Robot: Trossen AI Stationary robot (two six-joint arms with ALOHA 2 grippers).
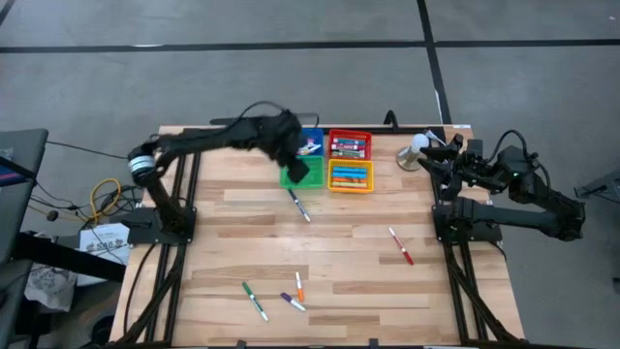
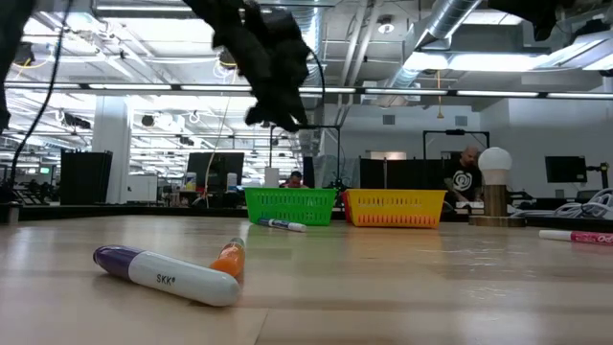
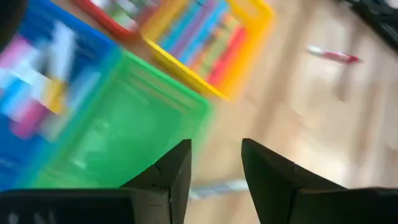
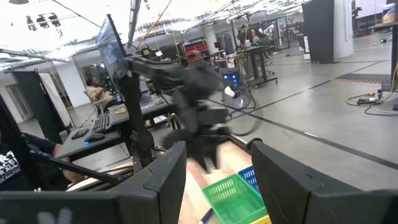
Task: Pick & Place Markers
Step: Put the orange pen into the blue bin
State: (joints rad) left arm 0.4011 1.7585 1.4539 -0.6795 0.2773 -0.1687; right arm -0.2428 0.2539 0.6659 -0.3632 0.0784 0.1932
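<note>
The red (image 1: 350, 145), yellow (image 1: 351, 176) and blue bins (image 1: 312, 142) already hold markers, while the green bin (image 1: 294, 178) looks empty. Five markers (image 1: 298, 206) lie on the surface (image 1: 339, 276) nearer than the green bin. The left claw (image 3: 214, 163) hovers over it released and empty; the right claw (image 4: 217, 163), far right of it, waits parted.

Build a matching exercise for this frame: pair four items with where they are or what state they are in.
Items:
1. left gripper
2. green bin
3. yellow bin
4. red-capped marker

States:
A. lying alone on the table's right side
B. packed with markers
C. empty
D. above the green bin, fingers apart, holding nothing

Pairs: 1-D, 2-C, 3-B, 4-A
</note>
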